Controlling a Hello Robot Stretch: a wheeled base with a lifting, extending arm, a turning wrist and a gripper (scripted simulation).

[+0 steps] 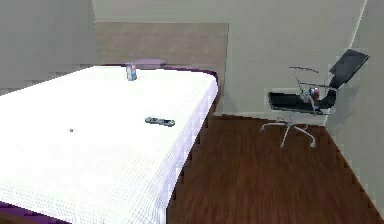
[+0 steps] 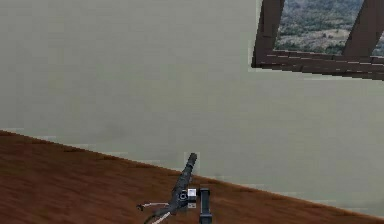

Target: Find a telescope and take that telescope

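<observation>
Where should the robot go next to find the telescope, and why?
Probably roll ahead along the bed toward the small upright grey thing near the headboard; it might be the telescope, but it is too small to tell from here.

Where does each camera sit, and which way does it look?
Forward view: on the robot, facing ahead and slightly down at a bed and an office chair.
Arm side view: on the robot's body, facing sideways at a wall and window; arm and hand show at the bottom.
Both share the wood floor.

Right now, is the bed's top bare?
No: a dark flat object and a small grey upright object rest on the bed.
</observation>
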